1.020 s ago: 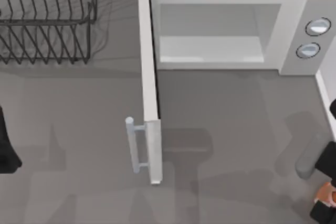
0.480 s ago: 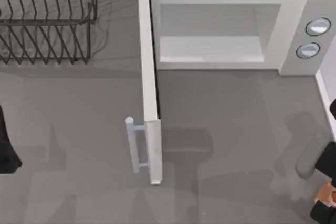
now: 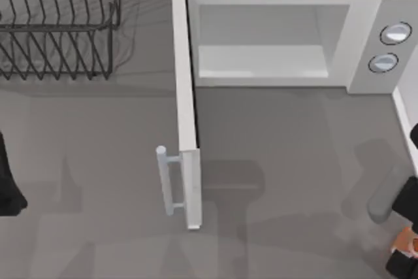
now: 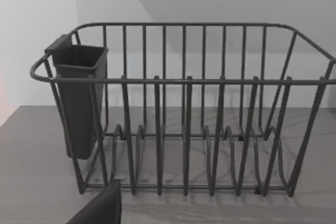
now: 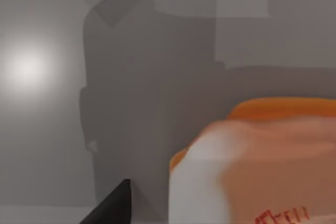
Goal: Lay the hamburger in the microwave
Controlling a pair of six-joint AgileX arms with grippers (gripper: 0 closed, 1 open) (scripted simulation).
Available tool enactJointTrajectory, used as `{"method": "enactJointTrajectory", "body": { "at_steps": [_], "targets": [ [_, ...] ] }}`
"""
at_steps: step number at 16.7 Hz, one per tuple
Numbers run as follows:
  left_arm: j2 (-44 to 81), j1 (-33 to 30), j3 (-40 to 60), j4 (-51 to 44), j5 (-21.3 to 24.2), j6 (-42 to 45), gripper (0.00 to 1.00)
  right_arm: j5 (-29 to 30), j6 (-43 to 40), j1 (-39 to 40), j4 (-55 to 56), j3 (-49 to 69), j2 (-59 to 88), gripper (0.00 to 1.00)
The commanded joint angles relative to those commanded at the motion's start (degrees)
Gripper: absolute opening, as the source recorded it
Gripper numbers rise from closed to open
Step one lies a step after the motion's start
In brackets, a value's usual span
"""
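While door gapes, boxy microwave (image 3: 274, 37) | rounded hamburger (image 3: 406, 242), perhaps held

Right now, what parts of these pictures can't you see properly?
- Hamburger: in the top view the picture's right edge and the dark right arm cut most of it off; the right wrist view is too close to show its whole shape.
- Right pincer: whether its fingers are open or shut can't be told.
- Left arm: cut off by the top view's left edge.
- Microwave: its cavity's roof hides the back.

left arm (image 3: 8, 181) just sits parked at 9 o'clock on the table edge, right arm (image 3: 405, 227) is hunched down around 4 o'clock.
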Motion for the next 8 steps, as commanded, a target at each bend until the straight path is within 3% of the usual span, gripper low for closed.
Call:
{"method": "enactJointTrajectory", "body": {
  "at_steps": [8],
  "targets": [
    [0.00,0.00,0.00,0.00,0.00,0.00,1.00,-0.73,-0.34,-0.28,-19.18,10.90,-8.49,0.00]
  ]
}}
